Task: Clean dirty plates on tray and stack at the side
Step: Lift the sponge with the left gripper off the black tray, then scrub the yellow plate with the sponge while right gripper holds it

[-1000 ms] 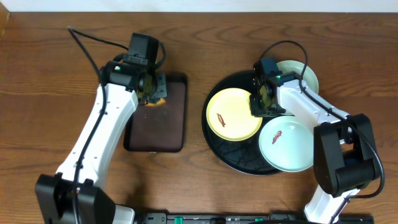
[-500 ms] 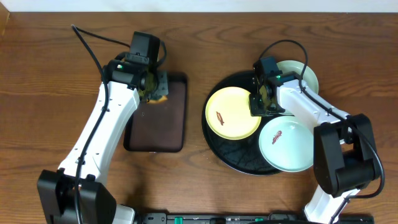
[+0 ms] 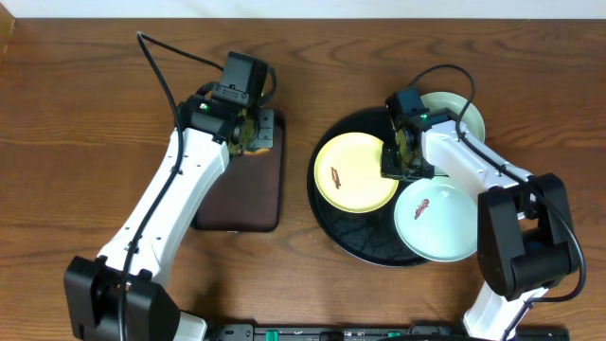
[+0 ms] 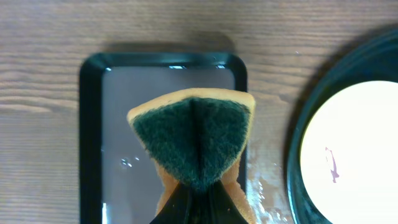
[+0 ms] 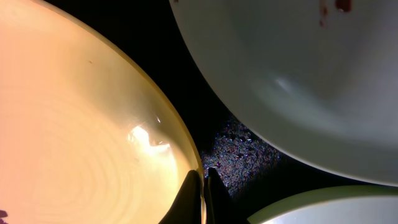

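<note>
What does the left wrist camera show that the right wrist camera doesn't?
Only the left wrist view: the left claw pinching a green-faced sponge over the wet rectangular tray, plus the wooden table. Only the right wrist view: the right claw closed on the yellow plate at its edge, a mint-white plate with a reddish smear, and a third plate showing only its rim. Both: the yellow plate and the round black tray.
</note>
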You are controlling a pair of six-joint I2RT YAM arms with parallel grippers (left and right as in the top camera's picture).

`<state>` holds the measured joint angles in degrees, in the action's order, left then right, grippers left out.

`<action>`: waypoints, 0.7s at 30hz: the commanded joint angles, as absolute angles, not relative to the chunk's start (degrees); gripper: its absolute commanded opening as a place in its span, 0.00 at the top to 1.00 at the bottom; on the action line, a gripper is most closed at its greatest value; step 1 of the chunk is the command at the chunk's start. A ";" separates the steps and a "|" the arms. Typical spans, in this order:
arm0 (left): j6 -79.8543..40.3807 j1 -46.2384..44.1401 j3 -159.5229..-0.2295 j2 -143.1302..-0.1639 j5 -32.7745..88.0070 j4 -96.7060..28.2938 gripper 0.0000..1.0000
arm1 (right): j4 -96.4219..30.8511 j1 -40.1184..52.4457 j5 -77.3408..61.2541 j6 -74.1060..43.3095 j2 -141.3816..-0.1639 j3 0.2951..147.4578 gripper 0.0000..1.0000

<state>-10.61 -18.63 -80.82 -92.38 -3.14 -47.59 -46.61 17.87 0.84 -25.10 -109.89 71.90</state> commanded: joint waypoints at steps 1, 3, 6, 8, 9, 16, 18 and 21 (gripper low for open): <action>-11.05 -19.75 -83.15 -92.60 -2.39 -47.62 0.93 | -46.44 18.41 1.26 -26.06 -109.73 72.20 0.99; -11.73 -21.02 -84.27 -92.62 1.08 -46.83 0.93 | -46.24 18.41 1.23 -26.09 -109.73 72.20 0.99; -13.63 -24.08 -84.29 -93.78 2.66 -45.21 0.93 | -46.06 18.41 1.23 -26.09 -109.73 72.20 0.99; -13.82 -26.41 -84.29 -95.81 2.63 -44.31 0.93 | -46.11 18.41 1.26 -26.06 -109.73 72.20 0.99; -13.80 -27.79 -84.29 -97.19 2.61 -43.57 0.93 | -46.13 18.41 1.26 -26.06 -109.73 72.20 0.99; -13.82 -33.47 -84.27 -106.00 2.37 -38.85 0.93 | -46.04 18.41 1.28 -26.06 -109.73 72.20 0.99; -13.82 -33.93 -84.25 -107.77 2.37 -38.96 0.93 | -46.09 18.41 1.28 -26.04 -109.73 72.20 0.99; -13.85 -34.11 -84.25 -110.04 2.39 -39.05 0.93 | -46.09 18.41 1.28 -26.04 -109.73 72.20 0.99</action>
<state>-13.50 -34.22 -83.50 -108.99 2.63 -39.09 -46.48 17.87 0.84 -25.10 -109.89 71.90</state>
